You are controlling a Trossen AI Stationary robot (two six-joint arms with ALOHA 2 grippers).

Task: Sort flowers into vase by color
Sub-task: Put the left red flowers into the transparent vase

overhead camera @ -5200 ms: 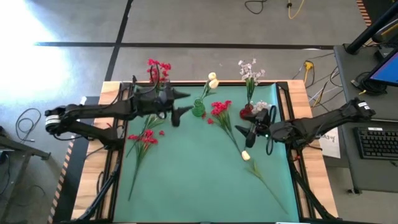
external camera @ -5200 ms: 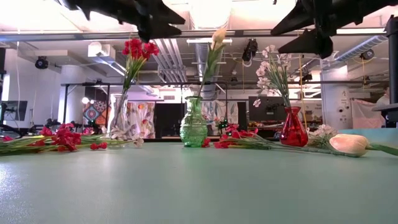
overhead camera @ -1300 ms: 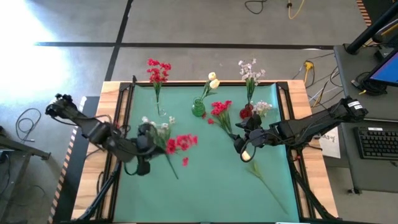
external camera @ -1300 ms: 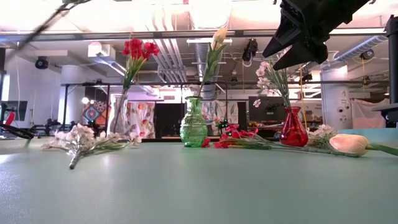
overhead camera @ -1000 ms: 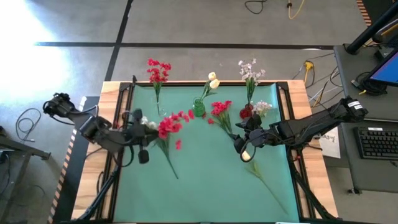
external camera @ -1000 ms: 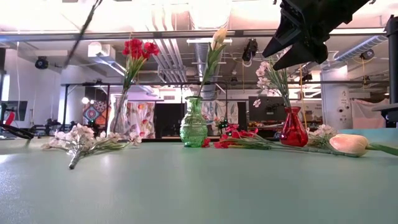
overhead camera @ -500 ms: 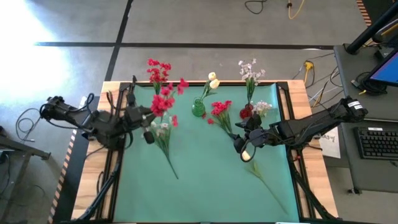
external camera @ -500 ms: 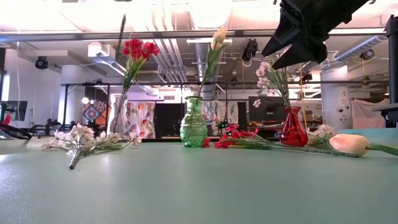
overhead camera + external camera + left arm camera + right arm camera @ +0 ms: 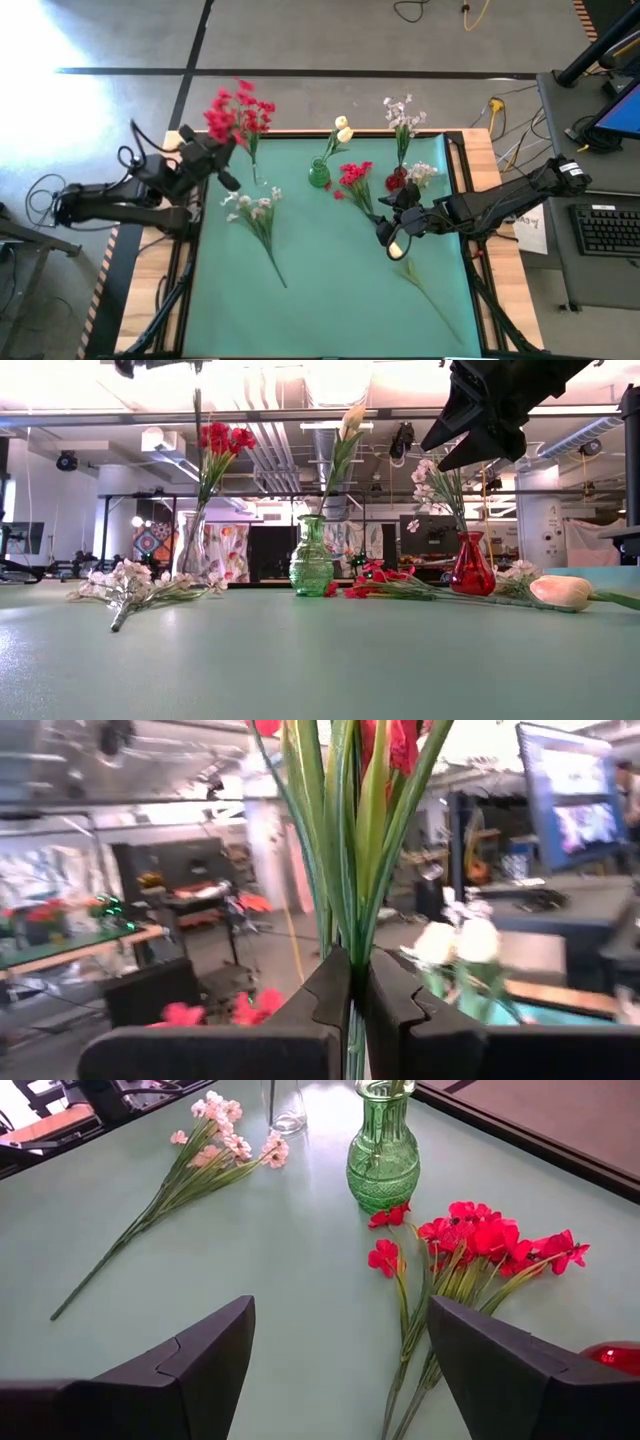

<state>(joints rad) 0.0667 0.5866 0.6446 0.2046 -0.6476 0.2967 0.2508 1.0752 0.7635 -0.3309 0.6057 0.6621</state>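
- A long thin green stem [image 9: 432, 298] lies on the green table cover [image 9: 330, 300] near the front right corner, and its cream-yellow bud [image 9: 396, 250] rests just under the right end effector [image 9: 384, 228].
- The right end effector hangs above the right middle of the table with its fingers [image 9: 190, 1365] spread wide apart and nothing between them.
- A white-pale pink spray of small flowers [image 9: 255, 215] lies flat at the left middle of the table.
- A bunch of red clustered flowers [image 9: 355, 185] lies flat between the green glass vase [image 9: 319, 174] and the red glass vase [image 9: 397, 181].
- The green glass vase holds cream-yellow buds [image 9: 342, 128] and the red glass vase holds a pale spray [image 9: 402, 115]; both stand near the back edge.
- A clear glass vase [image 9: 193, 550] stands at the back left with red blooms [image 9: 222, 438] in it.
- The left end effector [image 9: 228, 160] is raised by the back left corner, close to the clear vase. Its fingers [image 9: 400, 1010] are closed tightly on the green stems of a red flower bunch [image 9: 228, 108], which stands upright above it.
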